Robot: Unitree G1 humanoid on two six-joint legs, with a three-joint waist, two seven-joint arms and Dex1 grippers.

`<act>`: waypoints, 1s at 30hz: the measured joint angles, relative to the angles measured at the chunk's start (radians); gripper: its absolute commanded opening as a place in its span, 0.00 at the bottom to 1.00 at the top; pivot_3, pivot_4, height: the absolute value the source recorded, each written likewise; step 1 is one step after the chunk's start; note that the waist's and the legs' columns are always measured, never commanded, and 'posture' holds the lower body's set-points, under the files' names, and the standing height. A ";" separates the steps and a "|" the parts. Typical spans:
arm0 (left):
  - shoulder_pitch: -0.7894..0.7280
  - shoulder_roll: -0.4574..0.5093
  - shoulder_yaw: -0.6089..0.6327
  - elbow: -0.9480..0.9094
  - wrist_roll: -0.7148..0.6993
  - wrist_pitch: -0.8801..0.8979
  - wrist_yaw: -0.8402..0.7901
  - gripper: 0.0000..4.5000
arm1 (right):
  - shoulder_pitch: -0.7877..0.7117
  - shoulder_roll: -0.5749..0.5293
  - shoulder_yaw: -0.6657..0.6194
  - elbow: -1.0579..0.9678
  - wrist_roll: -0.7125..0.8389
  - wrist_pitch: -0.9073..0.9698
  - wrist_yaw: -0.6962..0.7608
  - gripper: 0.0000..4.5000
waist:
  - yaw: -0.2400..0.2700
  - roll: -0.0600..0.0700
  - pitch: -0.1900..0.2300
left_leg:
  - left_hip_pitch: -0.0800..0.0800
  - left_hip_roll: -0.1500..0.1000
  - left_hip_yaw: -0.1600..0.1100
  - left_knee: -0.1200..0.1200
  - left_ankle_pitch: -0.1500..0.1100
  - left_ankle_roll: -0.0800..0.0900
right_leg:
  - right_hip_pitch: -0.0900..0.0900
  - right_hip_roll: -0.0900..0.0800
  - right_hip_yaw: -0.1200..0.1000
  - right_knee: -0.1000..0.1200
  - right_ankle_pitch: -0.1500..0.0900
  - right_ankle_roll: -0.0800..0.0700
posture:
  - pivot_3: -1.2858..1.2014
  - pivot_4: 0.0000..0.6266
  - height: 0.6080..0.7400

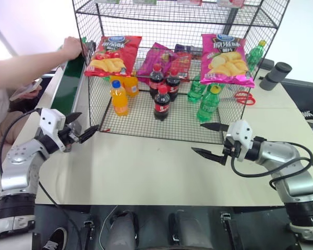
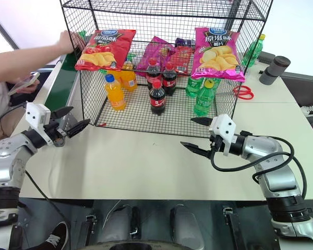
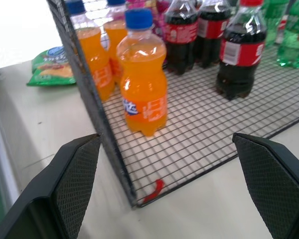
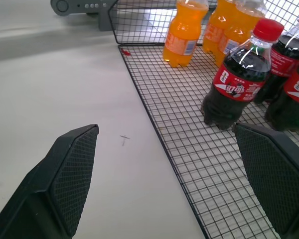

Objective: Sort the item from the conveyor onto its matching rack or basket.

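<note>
The item, a green chip bag, is in a person's hand at the conveyor's far end. The conveyor is a dark-green belt running along the table's left side. The rack is a tall black wire-mesh frame at the middle back. My left gripper hovers open and empty near the rack's front left corner, short of the bag. In front of the rack's right part, my right gripper is held open and empty above the table.
A person's hand reaches in at the rack's far left corner. The rack holds a red chip bag, a pink chip bag, purple packs, and orange, cola and green bottles. Red scissors lie at the right.
</note>
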 measured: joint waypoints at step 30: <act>0.064 -0.014 0.072 -0.098 -0.157 0.168 -0.077 1.00 | 0.001 0.008 0.002 -0.005 0.001 0.032 -0.013 0.99 | -0.001 0.000 0.000 | 0.000 0.000 0.000 0.000 0.000 0.000 | 0.000 0.000 0.000 0.000 0.000 0.000 | 0.52 0.24 1.00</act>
